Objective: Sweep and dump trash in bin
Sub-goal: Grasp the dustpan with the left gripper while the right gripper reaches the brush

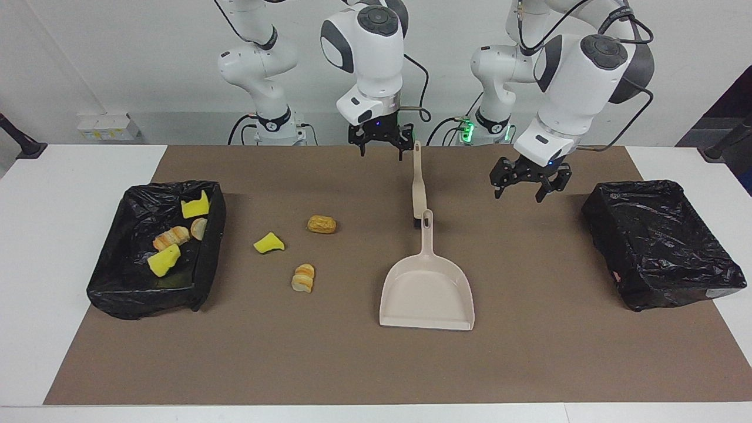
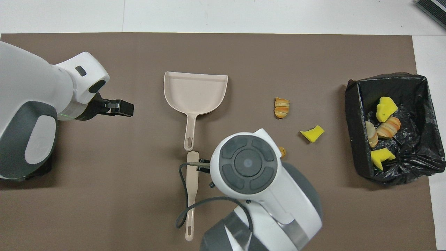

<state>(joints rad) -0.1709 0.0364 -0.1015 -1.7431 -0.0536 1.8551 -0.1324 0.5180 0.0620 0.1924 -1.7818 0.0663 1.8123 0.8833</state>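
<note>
While four scraps already lie in the bin at the right arm's end of the counter, three are left on the brown mat: a yellow sponge chunk, a round bread piece nearer the robots, and a striped bread piece farther out. By that count the job looks a little over half done, with sweeping and one more dump to go.

Neither arm holds anything. The right hand hangs wide open above the middle of the mat, just beside the top of the brush. The left hand, also wide open, hovers over bare mat between the brush and the second bin, which looks empty.

Lying flat mid-counter, the dustpan has its mouth turned away from the robots and its handle tip almost touching the brush end. Nothing lies between the pan and the loose scraps, though both tools must first be picked up; the bin's raised wall will need clearing when tipping.
</note>
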